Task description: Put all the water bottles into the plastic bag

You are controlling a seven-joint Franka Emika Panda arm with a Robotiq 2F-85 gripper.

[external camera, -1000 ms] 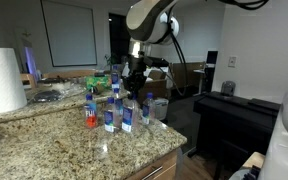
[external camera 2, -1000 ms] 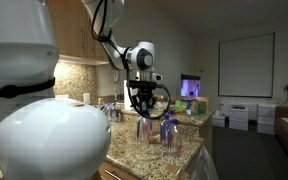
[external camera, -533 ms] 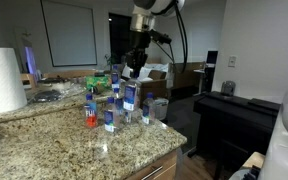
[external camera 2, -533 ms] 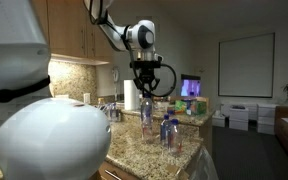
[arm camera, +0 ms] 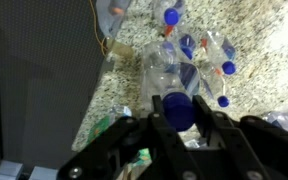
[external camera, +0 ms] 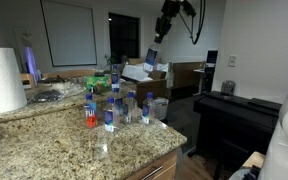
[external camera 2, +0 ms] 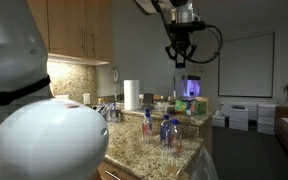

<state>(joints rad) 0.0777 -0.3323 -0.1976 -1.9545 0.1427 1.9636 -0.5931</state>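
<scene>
My gripper (external camera: 160,40) is high above the granite counter (external camera: 54,145), shut on one water bottle (external camera: 152,56) that hangs below it. In the wrist view the bottle's blue cap (arm camera: 177,108) sits between the fingers (arm camera: 178,125). The gripper also shows in an exterior view (external camera 2: 181,58). Several more clear, blue-capped water bottles (external camera: 122,106) stand in a cluster near the counter's edge, and show in another exterior view (external camera 2: 160,128) and the wrist view (arm camera: 196,52). One has a red-orange label (external camera: 90,116). The clear plastic bag hangs at the counter's edge beside the bottles.
A big white paper-towel roll (external camera: 2,80) stands at the counter's near end and also shows in an exterior view (external camera 2: 131,95). A brown cardboard box (external camera: 156,86) with pale stuff on top sits beyond the bottles. A dark piano (external camera: 239,125) stands past the counter's edge.
My gripper closed on a bottle in the cluster, lifted it well above the counter and carried it some way across it.
</scene>
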